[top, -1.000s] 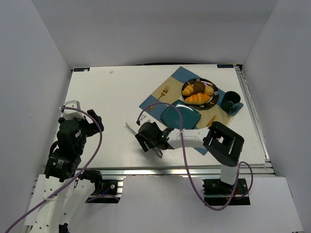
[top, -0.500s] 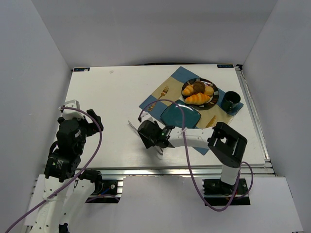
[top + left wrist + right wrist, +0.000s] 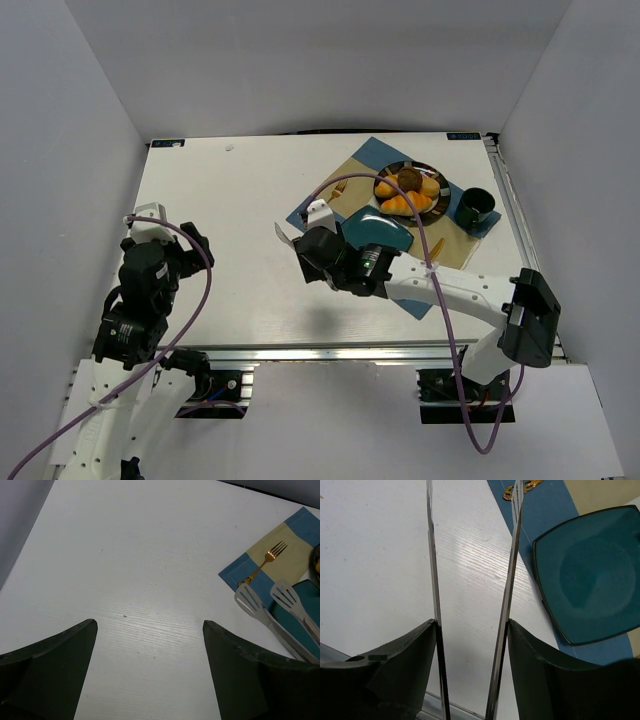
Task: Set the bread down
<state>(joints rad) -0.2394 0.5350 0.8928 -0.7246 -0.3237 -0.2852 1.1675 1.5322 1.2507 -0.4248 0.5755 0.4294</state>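
Observation:
The bread (image 3: 409, 180) is the dark brown bun on the dark round plate (image 3: 437, 205) at the back right, among a croissant and pale rolls. My right gripper (image 3: 318, 250) (image 3: 472, 625) is shut on a pair of metal tongs (image 3: 514, 555) with one finger pressed against each arm. The tong blades (image 3: 284, 236) (image 3: 260, 610) point away over the table's middle, left of the square teal plate (image 3: 372, 236) (image 3: 590, 575). My left gripper (image 3: 172, 232) (image 3: 150, 625) hangs open and empty over bare table at the left.
A blue and tan placemat (image 3: 340, 170) (image 3: 280, 555) lies under both plates, with a gold fork (image 3: 336, 189) (image 3: 267, 560) on its left end. A dark green mug (image 3: 474, 207) stands right of the round plate. A metal rail runs along the table's right edge.
My right gripper closed on the tongs lying near the front edge, lifted them and carried them back toward the teal plate. The left arm has not moved.

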